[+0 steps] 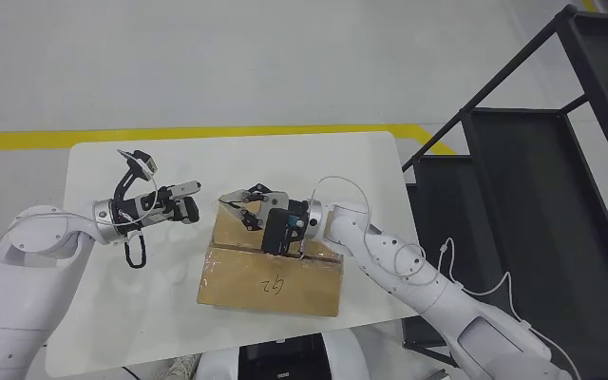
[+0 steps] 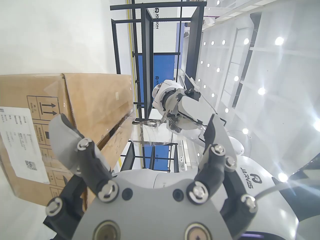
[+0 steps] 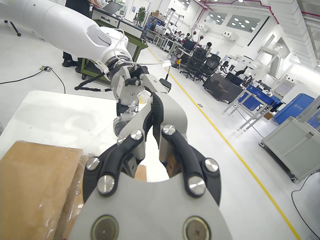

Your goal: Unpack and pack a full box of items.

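Two grippers to check first. Confirm right gripper (image 3: 153, 106) closed, apparently pinching clear tape (image 2: 147, 132) off the far edge of the cardboard box (image 1: 271, 280). Confirm left gripper (image 2: 140, 131) spread open, empty, just beside the box's left end, above the table (image 1: 114, 161). Treat flaps as shut, contents unseen: unsealing in hand, judged barely begun; unpacking and repacking all remaining.

Bright ceiling lamps (image 2: 279, 41), starburst glare

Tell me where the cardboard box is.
In the top view the cardboard box lies on the near half of the white table, right gripper over its far edge, left gripper beside its left side.
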